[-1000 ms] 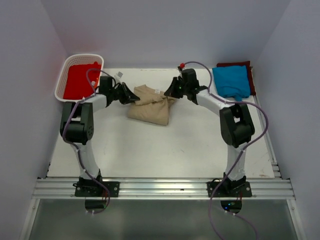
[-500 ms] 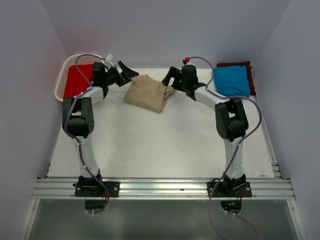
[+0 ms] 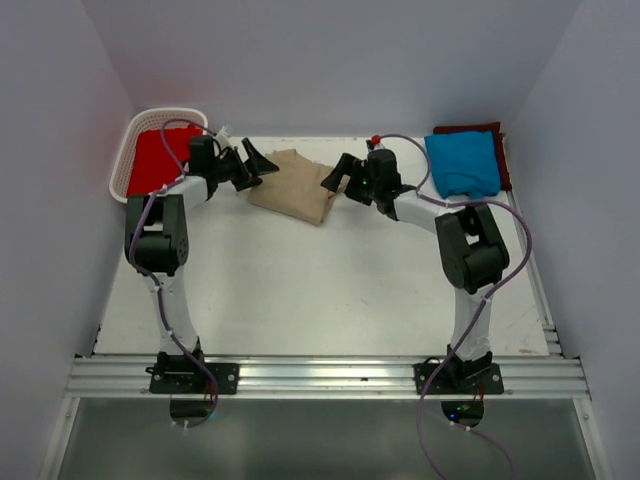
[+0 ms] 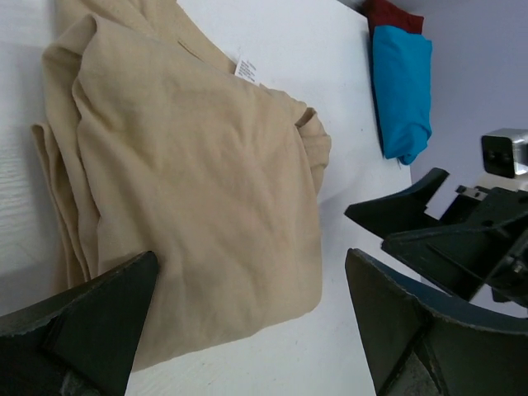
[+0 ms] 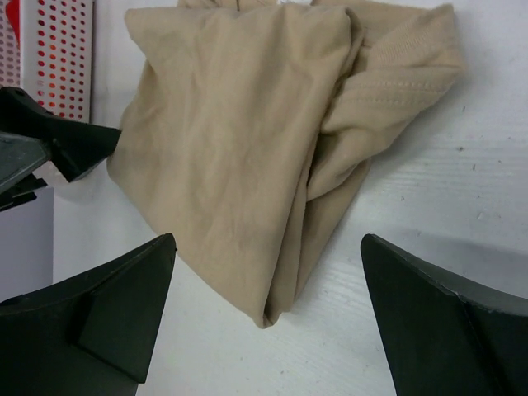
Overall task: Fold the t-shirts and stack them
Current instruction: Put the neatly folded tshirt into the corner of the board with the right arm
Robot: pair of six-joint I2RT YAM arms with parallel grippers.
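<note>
Landmark: tan t-shirt (image 3: 293, 185), a folded, somewhat rumpled bundle lying flat on the bench (image 3: 330, 290) toward its far edge.
Left end effector (image 3: 255, 165): jaws spread wide with nothing between them, just beside the tan t-shirt's left edge and not touching it.
Right end effector (image 3: 335, 175): jaws likewise wide and empty, just beside the tan t-shirt's right edge.
Just changed: a second ago both end effectors were closed at the tan t-shirt's two sides, and the bundle lay nearer the arms. Both have now let go, and the cloth sits farther back.
Meaning for the task: probably a fold or a shift of the bundle has just been finished and released. It is not yet stacked.
Blue t-shirt (image 3: 462, 163): well to the right of the tan t-shirt, folded, lying on the maroon t-shirt (image 3: 470, 128).
Red t-shirt (image 3: 155, 160): to the left of the tan t-shirt, inside the white basket (image 3: 165, 111).
Next need, as a guess: regrasp the bundle and carry it to the blue pile; the loose right-hand folds could spill open.
</note>
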